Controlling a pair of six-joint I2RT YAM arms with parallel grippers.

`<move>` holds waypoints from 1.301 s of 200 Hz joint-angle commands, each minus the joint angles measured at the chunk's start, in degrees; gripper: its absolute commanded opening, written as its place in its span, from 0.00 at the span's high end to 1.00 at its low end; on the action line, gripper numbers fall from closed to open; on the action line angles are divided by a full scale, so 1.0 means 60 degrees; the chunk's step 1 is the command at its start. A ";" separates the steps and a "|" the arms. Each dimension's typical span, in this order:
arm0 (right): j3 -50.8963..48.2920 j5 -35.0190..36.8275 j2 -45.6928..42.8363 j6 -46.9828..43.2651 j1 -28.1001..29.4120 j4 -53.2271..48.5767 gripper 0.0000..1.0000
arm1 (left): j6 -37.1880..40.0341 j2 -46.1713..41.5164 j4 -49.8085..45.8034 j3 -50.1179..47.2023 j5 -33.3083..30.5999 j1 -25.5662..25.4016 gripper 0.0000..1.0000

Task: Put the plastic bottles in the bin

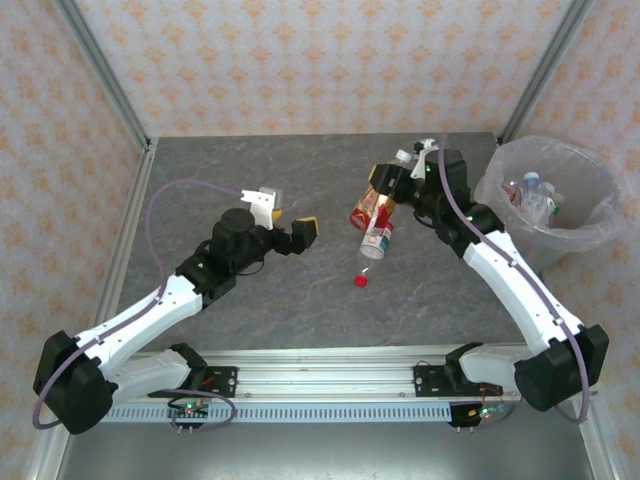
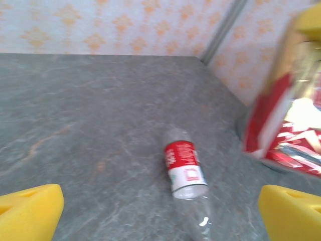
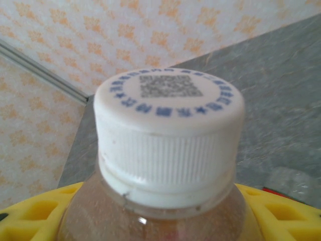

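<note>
red-label bottle (image 2: 184,168) lying on table (image 2: 90,115) | right: blurred, maybe second bottle (image 2: 281,120)

No words can be read. The white cap (image 3: 168,125) of the clear bottle (image 3: 150,221) carries a square code ringed by small blue characters, too blurred to make out. The red-label bottle (image 2: 186,183) on the counter (image 2: 90,110) shows only illegible white marks.
</note>
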 commanded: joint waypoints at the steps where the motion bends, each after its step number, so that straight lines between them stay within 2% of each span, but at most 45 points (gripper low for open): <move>1: 0.0598 0.0739 -0.0589 -0.0811 -0.0330 -0.1040 0.48 | -0.0583 -0.0337 -0.0415 -0.0184 -0.2476 0.0107 0.00; 9: 0.0746 0.0910 -0.0722 -0.1000 -0.0456 -0.1219 0.48 | -0.0793 -0.0339 -0.0713 -0.0165 -0.3057 0.0143 0.00; 32: 0.1311 0.1577 -0.1047 -0.1473 -0.0691 -0.1681 0.47 | -0.1280 -0.0288 -0.1201 -0.0199 -0.3758 0.0255 0.00; 101: 0.2713 0.4501 -0.1700 -0.2792 -0.0880 -0.2151 0.48 | -0.1597 0.0299 -0.1470 -0.0103 -0.4043 0.0294 0.00; 146: 0.2816 0.6744 -0.2562 -0.4169 -0.0916 -0.0907 0.49 | -0.1610 0.0681 -0.1505 0.0055 -0.3966 0.0316 0.00; 185: 0.2572 0.8127 -0.3031 -0.5489 -0.0973 0.0442 0.48 | -0.1655 0.0940 -0.1487 0.0132 -0.3896 0.0316 0.00; 226: 0.2452 0.9162 -0.3025 -0.6307 -0.1371 0.1016 0.48 | -0.1698 0.1061 -0.1477 0.0182 -0.3812 0.0330 0.00; 242: 0.2366 0.8958 -0.2912 -0.5968 -0.2015 0.0844 0.48 | -0.1699 0.1089 -0.1493 0.0168 -0.3799 0.0331 0.00; 260: 0.2300 0.8403 -0.2585 -0.5291 -0.3160 0.0356 0.48 | -0.1716 0.1096 -0.1531 0.0174 -0.3786 0.0323 0.00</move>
